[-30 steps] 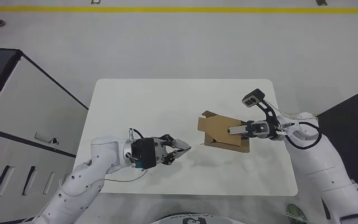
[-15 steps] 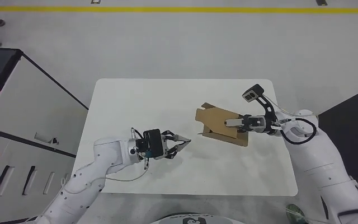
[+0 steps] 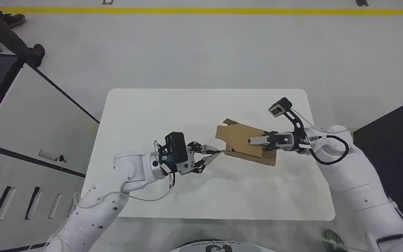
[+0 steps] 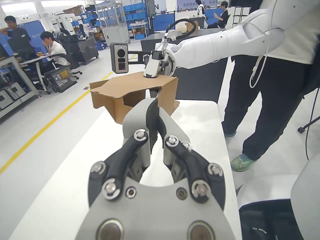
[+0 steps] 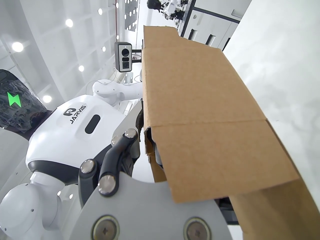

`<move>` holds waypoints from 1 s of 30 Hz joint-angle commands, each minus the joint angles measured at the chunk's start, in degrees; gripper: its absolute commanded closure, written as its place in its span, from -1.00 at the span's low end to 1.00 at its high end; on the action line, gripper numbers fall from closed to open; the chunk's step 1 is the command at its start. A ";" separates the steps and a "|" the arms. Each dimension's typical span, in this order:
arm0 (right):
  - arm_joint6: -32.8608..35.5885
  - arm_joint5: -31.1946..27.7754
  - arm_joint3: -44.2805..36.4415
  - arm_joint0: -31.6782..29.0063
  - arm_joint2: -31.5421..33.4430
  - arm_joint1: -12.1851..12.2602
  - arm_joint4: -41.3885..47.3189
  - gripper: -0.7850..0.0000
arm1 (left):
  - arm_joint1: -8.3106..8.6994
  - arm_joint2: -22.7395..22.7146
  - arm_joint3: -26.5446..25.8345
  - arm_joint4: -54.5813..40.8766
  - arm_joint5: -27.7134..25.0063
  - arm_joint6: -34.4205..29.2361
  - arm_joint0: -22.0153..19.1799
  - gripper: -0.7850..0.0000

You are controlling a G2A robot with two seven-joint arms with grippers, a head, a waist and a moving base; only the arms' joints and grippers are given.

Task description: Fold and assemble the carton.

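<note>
A half-formed carton (image 3: 242, 137) is held up right of centre above the white surface (image 3: 157, 113), its flaps loose and its left end open. The right jaws are clamped on the carton's top panel from the right side. The left jaws, narrowed until the tips meet, point at its near left corner, just beside the cardboard; whether they touch it cannot be told. The hazard lies at that corner: a push landing off the crease could crush the thin wall or buckle a flap instead of folding it. With a hold on one panel alone, a hard shove could also skew the carton, push it rightward in the air, or tear it from the right jaws.
</note>
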 commanded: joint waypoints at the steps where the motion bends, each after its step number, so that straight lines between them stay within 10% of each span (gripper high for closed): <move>1: 0.72 -0.19 0.08 0.02 -0.16 -0.10 0.18 1.00 | -0.10 0.46 0.21 -0.02 -0.09 -0.31 -0.30 1.00; 30: 3.50 0.72 -0.49 -0.61 0.03 -0.87 -0.27 1.00 | -0.99 2.97 1.76 -1.23 -0.67 -1.00 -2.05 1.00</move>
